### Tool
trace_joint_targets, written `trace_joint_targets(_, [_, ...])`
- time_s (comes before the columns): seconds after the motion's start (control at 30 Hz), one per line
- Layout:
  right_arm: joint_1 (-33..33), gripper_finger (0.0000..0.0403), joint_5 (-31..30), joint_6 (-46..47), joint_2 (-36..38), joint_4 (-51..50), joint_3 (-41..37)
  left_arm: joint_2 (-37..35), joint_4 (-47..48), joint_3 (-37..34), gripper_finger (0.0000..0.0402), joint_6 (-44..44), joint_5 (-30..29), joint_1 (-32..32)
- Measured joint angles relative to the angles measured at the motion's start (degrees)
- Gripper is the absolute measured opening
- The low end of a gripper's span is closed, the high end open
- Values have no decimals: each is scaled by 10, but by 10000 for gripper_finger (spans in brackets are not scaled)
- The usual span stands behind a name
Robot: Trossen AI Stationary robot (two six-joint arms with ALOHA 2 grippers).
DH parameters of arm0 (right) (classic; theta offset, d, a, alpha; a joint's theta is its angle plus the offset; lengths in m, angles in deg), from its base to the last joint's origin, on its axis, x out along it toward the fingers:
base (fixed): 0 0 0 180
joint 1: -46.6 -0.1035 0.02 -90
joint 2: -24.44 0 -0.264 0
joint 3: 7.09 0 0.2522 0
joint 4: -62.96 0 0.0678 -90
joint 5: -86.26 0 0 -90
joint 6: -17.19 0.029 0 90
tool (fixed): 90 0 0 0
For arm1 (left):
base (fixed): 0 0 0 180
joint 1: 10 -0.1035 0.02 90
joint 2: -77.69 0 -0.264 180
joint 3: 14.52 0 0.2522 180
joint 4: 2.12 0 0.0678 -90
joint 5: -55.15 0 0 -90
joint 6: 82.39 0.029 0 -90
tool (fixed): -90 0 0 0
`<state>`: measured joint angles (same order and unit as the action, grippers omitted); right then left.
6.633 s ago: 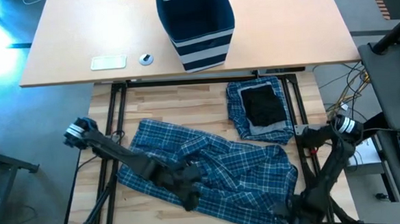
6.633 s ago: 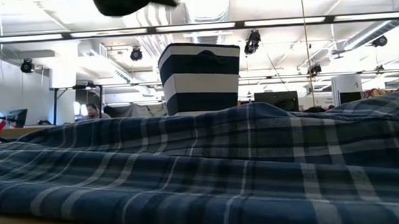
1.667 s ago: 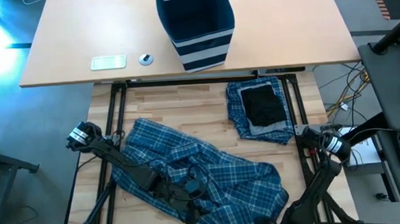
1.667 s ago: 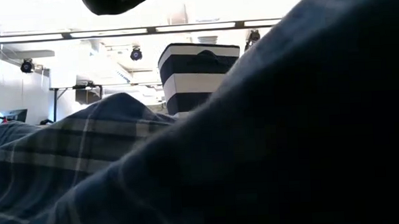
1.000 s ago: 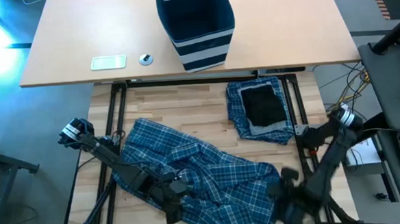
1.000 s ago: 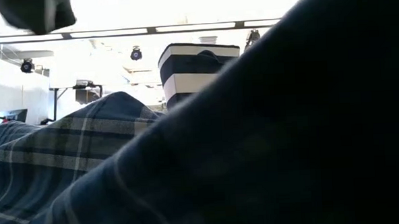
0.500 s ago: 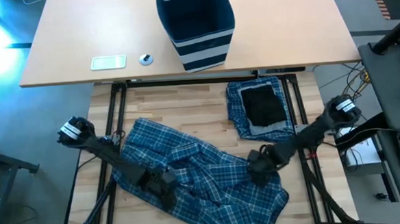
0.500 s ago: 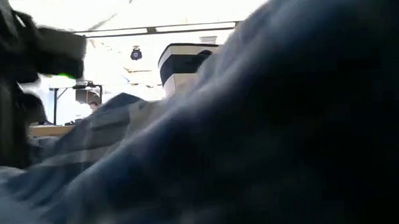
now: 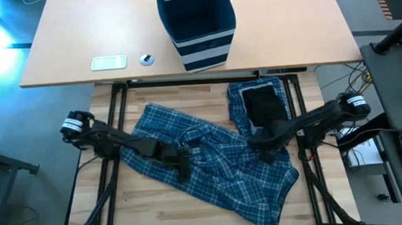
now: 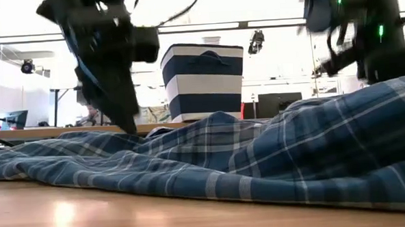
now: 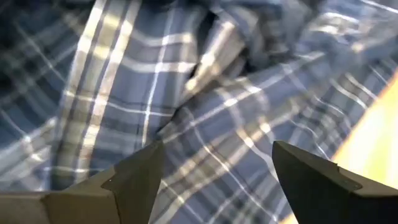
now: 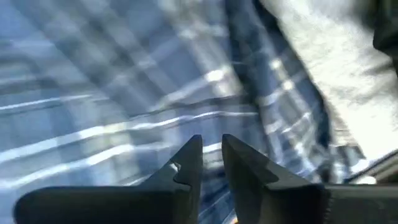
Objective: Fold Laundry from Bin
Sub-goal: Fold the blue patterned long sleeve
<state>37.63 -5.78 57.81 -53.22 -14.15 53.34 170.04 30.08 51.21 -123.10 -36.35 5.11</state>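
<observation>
Laundry is spread across the wooden bench: a large blue-and-white plaid garment lies rumpled in the middle, and a folded stack topped by a small black piece sits just beside it. The striped bin is seen on the far bench, well apart. The left gripper is held over the plaid cloth with its jaws wide apart and nothing between them. The right gripper is down at the garment's edge near the stack, its fingers nearly together; whether cloth is pinched cannot be told. Spreading the garment flat appears to be the step in hand. Next, a firm pinch on an edge and an outward pull would be called for.
</observation>
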Motion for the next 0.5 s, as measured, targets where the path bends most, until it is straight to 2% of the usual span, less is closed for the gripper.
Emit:
trace_joint_targets(0.07, [-12,71,6,9,38,-2,19,-13,35,19,284,24,4,3])
trace_joint_targets(0.17, [-19,90,-13,50,85,9,27,-33,39,26,284,37,6,11])
trace_joint_targets(0.3, [30,98,-24,130,116,-23,-4,-45,11,22,284,38,4,12])
trace_joint_targets(0.5, [82,80,82,236,119,-35,-54,-44,4,19,284,43,-10,12])
